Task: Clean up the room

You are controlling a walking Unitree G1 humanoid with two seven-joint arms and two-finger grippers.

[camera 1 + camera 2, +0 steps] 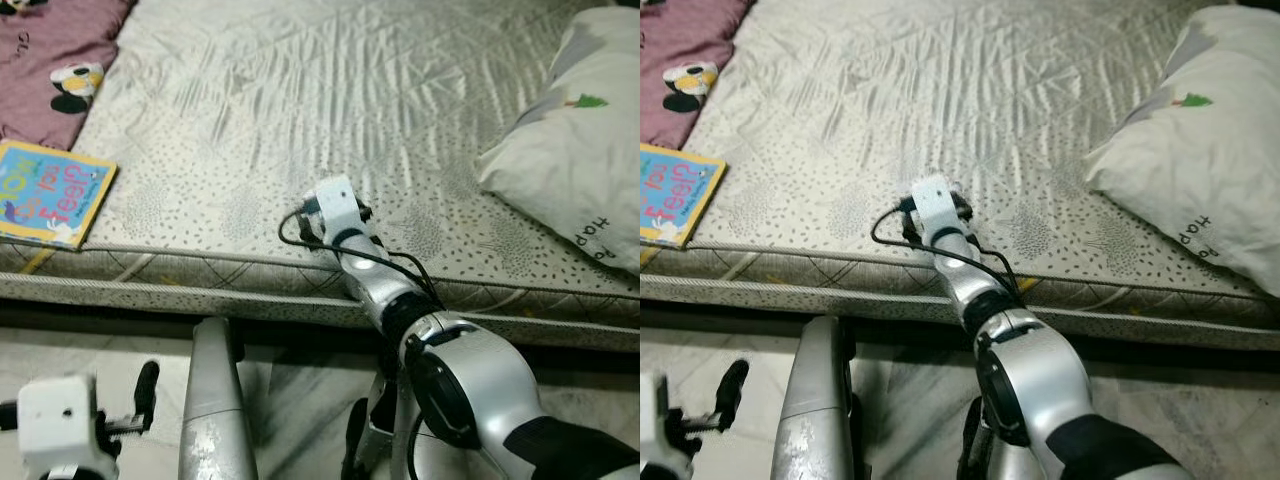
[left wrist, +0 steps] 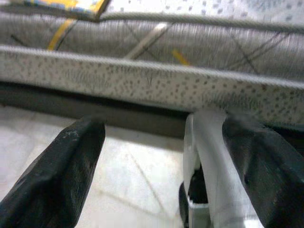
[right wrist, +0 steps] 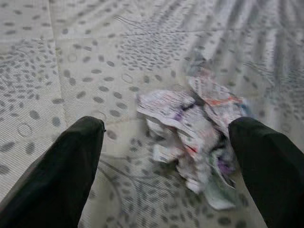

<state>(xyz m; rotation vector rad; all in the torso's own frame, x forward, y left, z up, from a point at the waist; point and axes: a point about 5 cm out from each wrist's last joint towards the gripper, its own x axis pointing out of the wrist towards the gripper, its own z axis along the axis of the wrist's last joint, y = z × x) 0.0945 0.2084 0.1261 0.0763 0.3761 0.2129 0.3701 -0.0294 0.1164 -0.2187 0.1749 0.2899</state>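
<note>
crumpled printed paper wad point(image 3: 199, 133) lay on mattress point(image 1: 300, 120) | right gripper point(image 3: 175, 161) spread wide around it | left gripper point(image 2: 161, 166) wide, low

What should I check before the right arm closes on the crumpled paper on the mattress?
1. Right gripper jaws open: ok, black fingers spread wide.
2. Crumpled paper between the jaws: ok, though nearer one finger than the other.
3. Paper lying free on the mattress: ok, nothing rests on it.
4. Jaws low enough to pinch: cannot tell from these views.
5. Left gripper out of the way: ok, low by the mattress edge, jaws open.
6. Book and pillow clear of the reach: ok.
</note>
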